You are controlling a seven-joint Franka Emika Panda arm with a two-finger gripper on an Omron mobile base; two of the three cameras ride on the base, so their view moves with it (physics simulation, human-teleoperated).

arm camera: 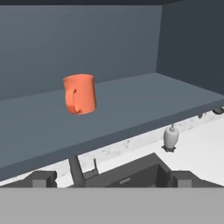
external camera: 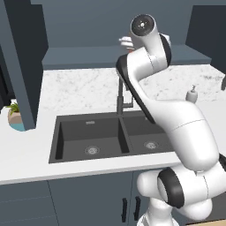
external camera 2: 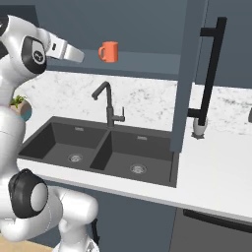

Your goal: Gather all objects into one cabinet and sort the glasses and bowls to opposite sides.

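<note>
Over on the left of the sink (external camera: 88, 137), partly hidden behind a tall dark cabinet panel (external camera: 22, 66): potted plant (external camera: 14, 115) on the white counter (external camera: 26, 154), green leaves in a teal-and-tan pot. Double black sink next, sunk in the counter, two basins, both bare, a round drain in each. Black faucet (external camera 2: 107, 104) rising behind the divider between the basins. No lettering readable on faucet or sink.

Up above the sink: dark slate-blue cabinet (arm camera: 131, 105), door swung open, long flat shelf exposed. Standing upright on that shelf, above and just right of the faucet: orange cup (arm camera: 80, 93), a handle on its side, inside not visible from here. Plain orange, no print or label to make out. Shelf around it bare in the hand view.

Arm raised in front of the shelf, tool (arm camera: 111, 179) level with the shelf edge, short of the cup and well apart from it. Fingertips (arm camera: 41, 178) spread wide at the bottom of the hand view, nothing between them, nothing held.

Right of the sink, past the open door with its long black handle (external camera 2: 212, 69): white soap dispenser (external camera 2: 198, 126) on the counter near the speckled backsplash, no label legible.
</note>
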